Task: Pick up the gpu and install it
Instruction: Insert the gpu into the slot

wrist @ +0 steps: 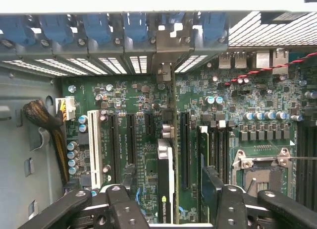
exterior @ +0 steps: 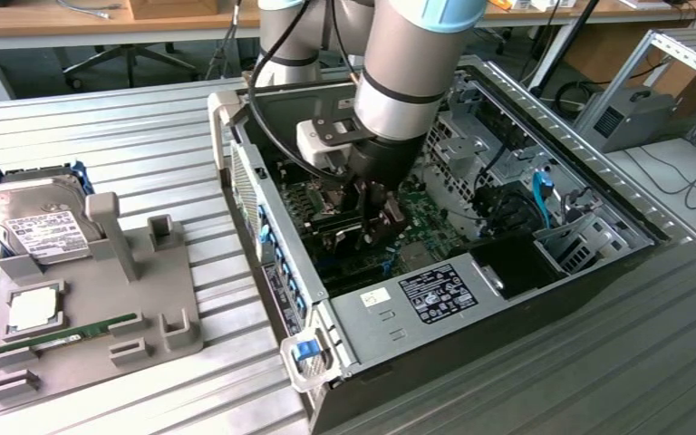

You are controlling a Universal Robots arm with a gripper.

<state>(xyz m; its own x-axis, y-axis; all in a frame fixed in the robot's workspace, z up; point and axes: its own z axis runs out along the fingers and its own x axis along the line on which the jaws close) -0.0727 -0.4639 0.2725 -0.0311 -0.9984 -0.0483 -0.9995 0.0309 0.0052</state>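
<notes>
In the exterior view you see the arm (exterior: 402, 63) reaching down into the open computer case (exterior: 445, 299), which lies on its side on the slatted bench (exterior: 119, 127) towards the exterior view's right. The pincer (exterior: 370, 222) sits low inside the case, just above the green main board (exterior: 427, 236), and its black fingers (exterior: 391, 213) stand apart with nothing clamped between them. Near the bench's edge on the exterior view's left you have a grey holder tray (exterior: 142, 299) carrying a hard drive (exterior: 40, 217), a square processor chip (exterior: 32, 310) and a small memory stick (exterior: 64, 340). In the wrist view you look straight down on the main board (wrist: 129, 97). The card (wrist: 166, 174) stands on edge in a slot of that board, its thin top edge running from between the two finger pads (wrist: 124, 209) up to its metal bracket (wrist: 165, 65), which meets the case's rear wall among the blue slot clips (wrist: 96, 28). Both pads stand clear on either side of the card, one on each flank, close beside it but not pressing it. A white slot (wrist: 94, 147) lies off to one side and the empty processor socket (wrist: 260, 172) to the other.
</notes>
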